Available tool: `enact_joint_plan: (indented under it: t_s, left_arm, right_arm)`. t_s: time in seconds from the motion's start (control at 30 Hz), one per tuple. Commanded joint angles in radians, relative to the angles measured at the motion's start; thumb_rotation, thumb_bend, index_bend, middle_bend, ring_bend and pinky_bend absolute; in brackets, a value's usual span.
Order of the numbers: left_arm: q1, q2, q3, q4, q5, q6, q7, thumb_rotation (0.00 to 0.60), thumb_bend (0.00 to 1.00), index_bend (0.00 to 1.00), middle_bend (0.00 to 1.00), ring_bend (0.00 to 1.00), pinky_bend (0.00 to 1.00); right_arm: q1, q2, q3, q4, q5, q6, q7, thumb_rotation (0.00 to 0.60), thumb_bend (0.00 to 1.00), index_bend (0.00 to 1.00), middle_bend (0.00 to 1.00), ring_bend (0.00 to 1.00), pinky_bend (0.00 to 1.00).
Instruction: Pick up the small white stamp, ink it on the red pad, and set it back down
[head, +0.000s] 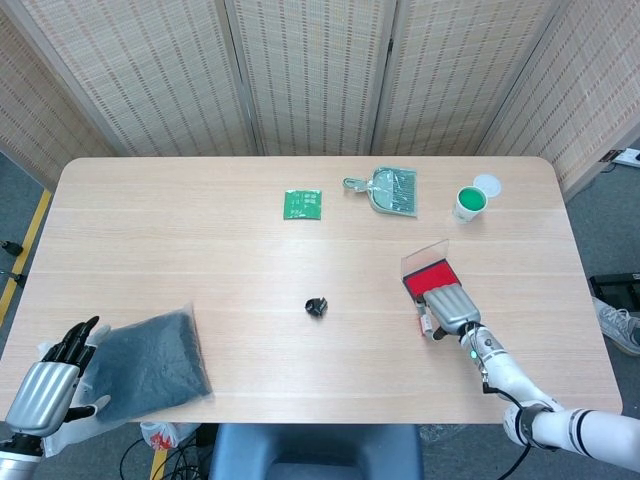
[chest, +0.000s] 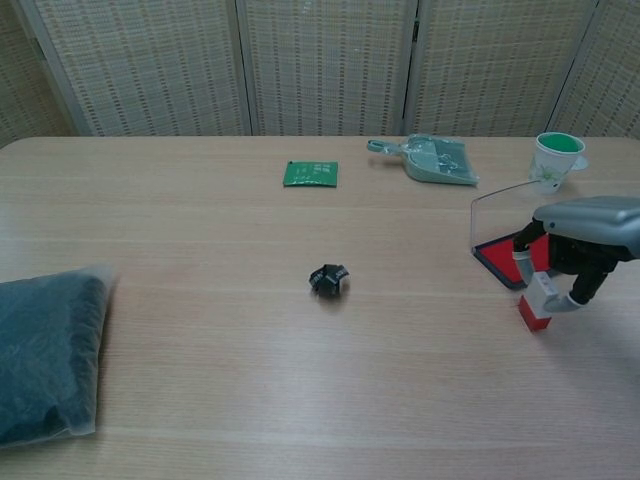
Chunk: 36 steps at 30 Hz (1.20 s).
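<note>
Stamp (chest: 538, 302): white body, red base, pinched in the right robot hand (chest: 575, 240), base down on or just above the bench (chest: 300, 380); contact can't be confirmed. It sits just near-right of the red pad (chest: 515, 255), off the ink. No readable writing on the stamp. Pad's clear lid (chest: 497, 215) stands open at its left-far edge. Left robot hand (head: 48, 378) is at the near-left bench edge, fingers spread, held above the dark bag (head: 150, 363). Others: small black clip (chest: 327, 279) mid-bench, green packet (chest: 311, 173) with white print too small to read, grey dustpan (chest: 428, 159) far centre-right, green cup (chest: 553, 160) far right.
</note>
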Motion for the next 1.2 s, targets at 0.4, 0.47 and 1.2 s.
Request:
enact_joint_plan:
  t_s: [0.4, 0.47, 1.2]
  left_arm:
    - [-0.002, -0.001, -0.002, 0.0, -0.005, -0.004, 0.004, 0.6, 0.07, 0.05, 0.0, 0.03, 0.27]
    - [-0.002, -0.001, -0.001, 0.001, -0.004, -0.004, 0.006, 0.6, 0.07, 0.05, 0.0, 0.03, 0.27]
    - [-0.004, -0.004, -0.002, 0.004, -0.006, -0.006, 0.01, 0.6, 0.07, 0.05, 0.0, 0.03, 0.27]
  right_arm:
    - [0.004, -0.001, -0.004, 0.004, 0.021, -0.017, -0.03, 0.6, 0.3, 0.68, 0.9, 0.85, 0.85]
    - [0.005, 0.003, -0.004, 0.001, 0.023, -0.02, -0.033, 0.6, 0.29, 0.6, 0.87, 0.84, 0.85]
    - [0.02, 0.083, -0.028, -0.116, 0.101, 0.003, -0.121, 0.6, 0.2, 0.04, 0.57, 0.59, 0.64]
